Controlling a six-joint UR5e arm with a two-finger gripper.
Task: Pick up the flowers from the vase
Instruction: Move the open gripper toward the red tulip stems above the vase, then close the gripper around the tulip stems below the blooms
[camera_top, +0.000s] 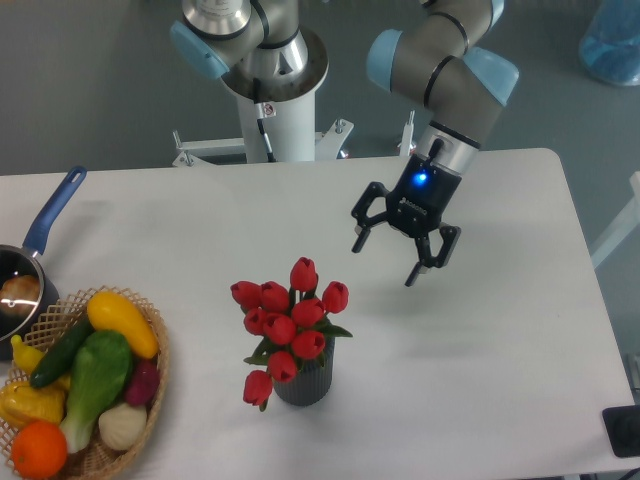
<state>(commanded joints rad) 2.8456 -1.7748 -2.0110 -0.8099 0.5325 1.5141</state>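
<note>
Step in hand: the approach; the gripper (398, 247) is hanging above the table (500, 350), up and to the right of the flowers (290, 315), holding nothing.
Fingers: they are standing spread apart, tips pointing aslant, about halfway between down and level, with a blue light glowing on the wrist just above.
Flowers: a bunch of red tulip buds, smooth and oval, on green stems with leaves; they are sitting in the vase (305, 382) near the middle front of the table, one bud drooping over the left rim.
Vase: a small dark grey cylinder with vertical ribs, standing upright, probably light enough to tip.
Next move, as judged: the gripper is needing to travel left and down until the spread fingers are straddling the stems just above the rim, then to close gently.
Surroundings: a woven basket (155, 345) of vegetables and a blue-handled pot (40, 240) are standing at the left, well apart from the vase.
Table: white, flat and matte.
</note>
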